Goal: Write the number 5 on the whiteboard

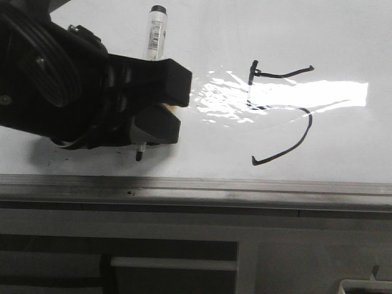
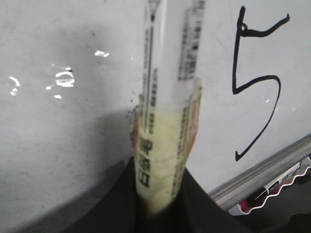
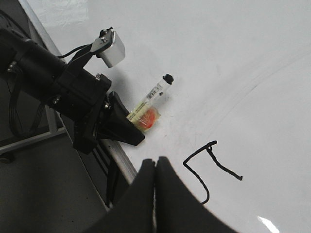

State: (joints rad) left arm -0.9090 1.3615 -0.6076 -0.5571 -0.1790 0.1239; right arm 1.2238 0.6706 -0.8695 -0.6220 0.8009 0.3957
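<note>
A black hand-drawn number 5 (image 1: 288,116) sits on the whiteboard (image 1: 73,165), right of centre; it also shows in the left wrist view as the number 5 (image 2: 257,82) and partly in the right wrist view as the number 5 (image 3: 206,167). My left gripper (image 1: 153,116) is shut on a white marker (image 1: 155,33) wrapped in yellowish tape (image 2: 165,150), its black tip (image 1: 139,155) near the board's front edge, left of the 5. The marker (image 3: 155,94) also shows in the right wrist view. My right gripper (image 3: 155,162) is shut and empty, held above the board's edge.
A grey metal edge strip (image 1: 196,187) runs along the board's near side. A bright glare patch (image 1: 294,98) lies over the 5. A tray with spare markers (image 2: 274,189) sits beyond the board's edge. A small camera block (image 3: 112,48) rides on the left arm.
</note>
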